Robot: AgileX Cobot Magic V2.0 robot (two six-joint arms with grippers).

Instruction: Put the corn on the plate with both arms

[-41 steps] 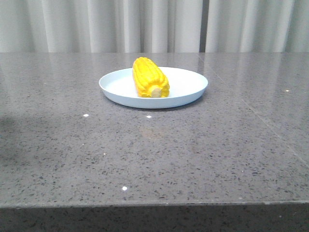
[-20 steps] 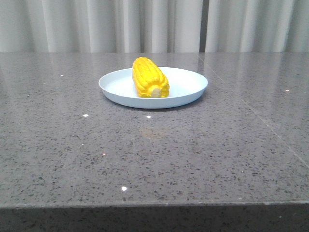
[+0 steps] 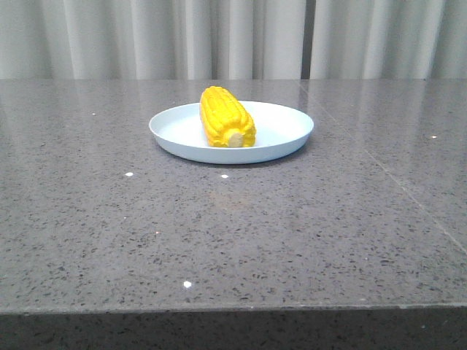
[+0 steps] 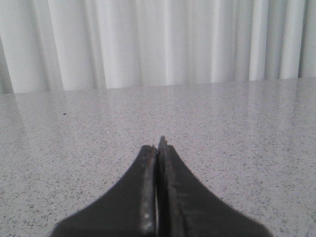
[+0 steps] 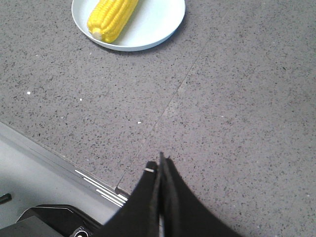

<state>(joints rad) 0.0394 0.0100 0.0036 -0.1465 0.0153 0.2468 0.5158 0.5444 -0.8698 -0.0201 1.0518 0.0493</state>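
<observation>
The yellow corn (image 3: 227, 117) lies on the pale blue-white plate (image 3: 284, 133) at the middle back of the table, its cream stub end toward the front. The right wrist view also shows the corn (image 5: 111, 18) on the plate (image 5: 158, 24), far from my right gripper (image 5: 160, 160), which is shut and empty above the table near its front edge. My left gripper (image 4: 158, 145) is shut and empty above bare table; neither corn nor plate shows in its view. Neither gripper shows in the front view.
The table is grey speckled stone (image 3: 292, 233) with a thin seam (image 5: 182, 84) running across it. Its front edge (image 5: 49, 153) shows in the right wrist view. Pale curtains (image 3: 233, 36) hang behind the table.
A faint shadow at the left of the table has gone from the front view. The corn and plate have not moved.
</observation>
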